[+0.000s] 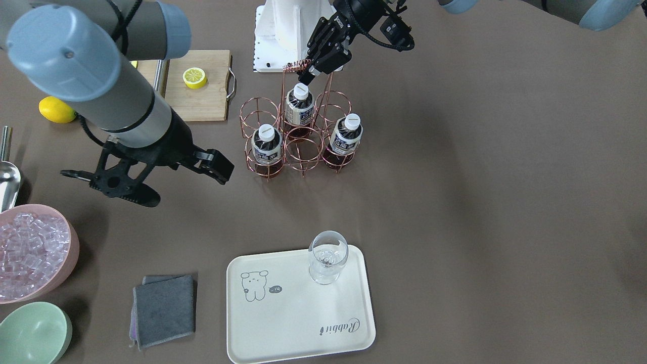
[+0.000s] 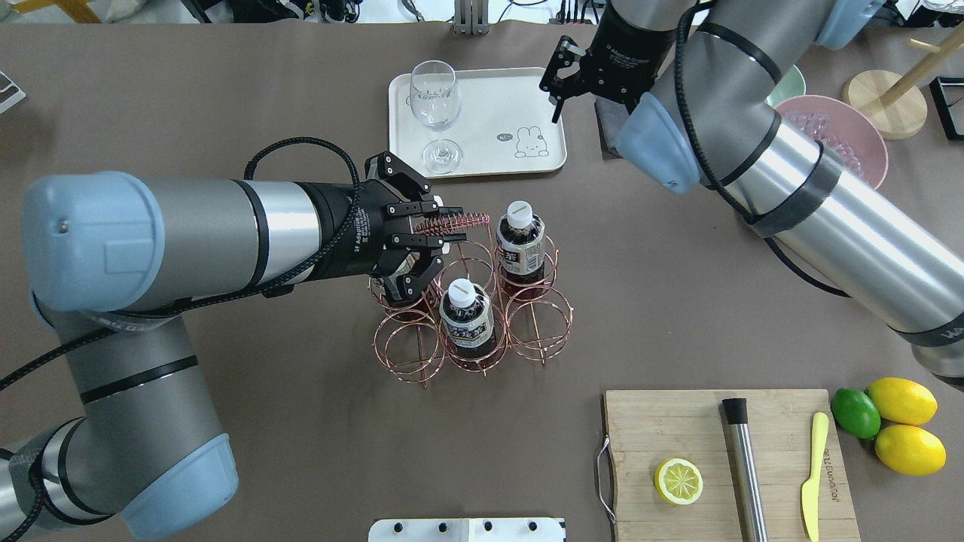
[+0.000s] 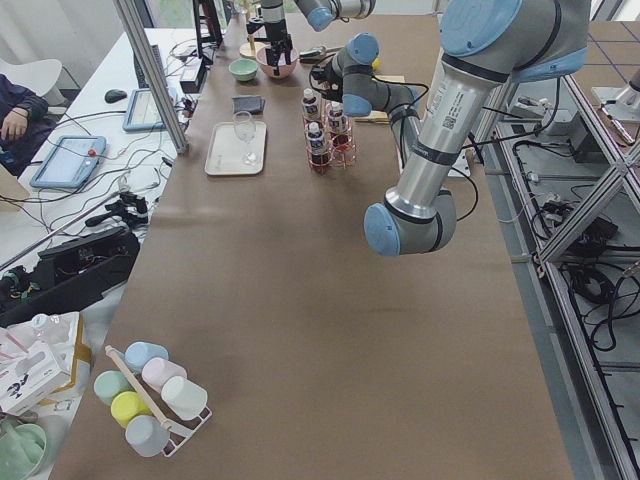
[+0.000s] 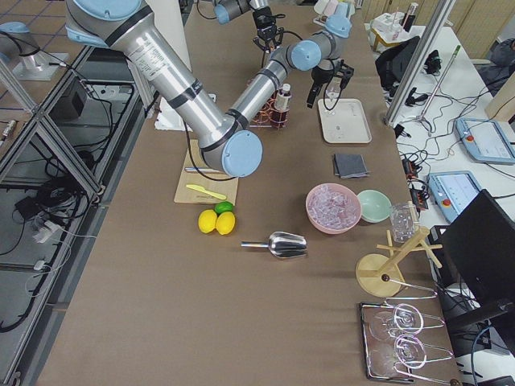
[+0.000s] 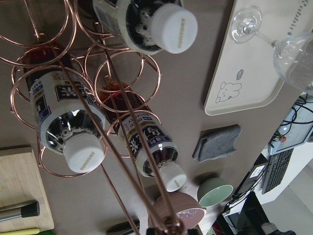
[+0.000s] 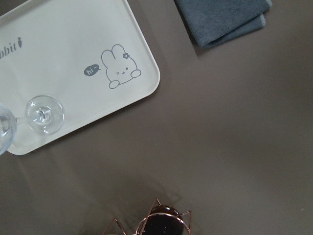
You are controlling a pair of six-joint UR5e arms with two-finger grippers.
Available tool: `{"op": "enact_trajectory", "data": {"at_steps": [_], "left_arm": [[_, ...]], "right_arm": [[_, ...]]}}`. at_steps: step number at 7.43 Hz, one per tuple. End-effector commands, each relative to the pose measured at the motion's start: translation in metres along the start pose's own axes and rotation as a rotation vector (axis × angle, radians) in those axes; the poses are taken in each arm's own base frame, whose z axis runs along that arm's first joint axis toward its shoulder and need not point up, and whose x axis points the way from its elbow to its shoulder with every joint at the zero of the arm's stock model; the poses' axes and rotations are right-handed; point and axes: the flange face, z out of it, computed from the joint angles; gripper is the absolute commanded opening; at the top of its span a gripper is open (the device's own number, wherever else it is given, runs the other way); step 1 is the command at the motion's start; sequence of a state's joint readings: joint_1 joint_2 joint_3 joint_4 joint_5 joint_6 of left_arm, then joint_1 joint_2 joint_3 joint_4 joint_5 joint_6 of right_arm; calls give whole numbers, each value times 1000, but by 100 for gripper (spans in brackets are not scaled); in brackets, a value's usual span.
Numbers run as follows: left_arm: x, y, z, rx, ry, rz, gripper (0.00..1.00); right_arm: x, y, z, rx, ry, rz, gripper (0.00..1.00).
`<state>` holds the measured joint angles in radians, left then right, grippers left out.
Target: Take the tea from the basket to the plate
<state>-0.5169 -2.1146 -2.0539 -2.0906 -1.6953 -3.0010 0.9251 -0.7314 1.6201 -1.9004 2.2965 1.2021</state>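
All three tea bottles (image 2: 467, 320) stood in the basket (image 2: 538, 360). The left hand (image 2: 444, 226), part open, straddled the basket's handle (image 2: 473, 220). Beyond the basket lay the plate (image 2: 497, 98); there the right hand (image 2: 557, 98) hung wide open, empty.

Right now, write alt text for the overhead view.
The mostly closed left gripper hangs over the basket at its handle; one tea and another stand in the rings. Farther off, the open right gripper hangs beside the plate, which holds a glass.
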Motion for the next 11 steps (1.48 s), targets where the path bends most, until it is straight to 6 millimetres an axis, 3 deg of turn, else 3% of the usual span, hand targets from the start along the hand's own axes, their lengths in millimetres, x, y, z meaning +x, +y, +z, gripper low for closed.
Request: {"op": "enact_trajectory", "data": {"at_steps": [1,4,6,7,8,11], "left_arm": [[0,0,0,1,0,-1,0],[0,-3,0,-1,0,-1,0],[-1,-4,0,-1,0,-1,0],[-1,-4,0,-1,0,-1,0],[-1,-4,0,-1,0,-1,0],[-1,-4,0,-3,1,-1,0]], "right_arm": [[-47,45,15,-34,66,-25,100],[-70,71,41,-49,109,-56,100],[-73,81,53,-67,119,-70,99],[-72,81,56,-69,123,-69,94],[-72,81,57,-72,124,-68,80],[-69,81,61,-92,124,-77,55]]}}
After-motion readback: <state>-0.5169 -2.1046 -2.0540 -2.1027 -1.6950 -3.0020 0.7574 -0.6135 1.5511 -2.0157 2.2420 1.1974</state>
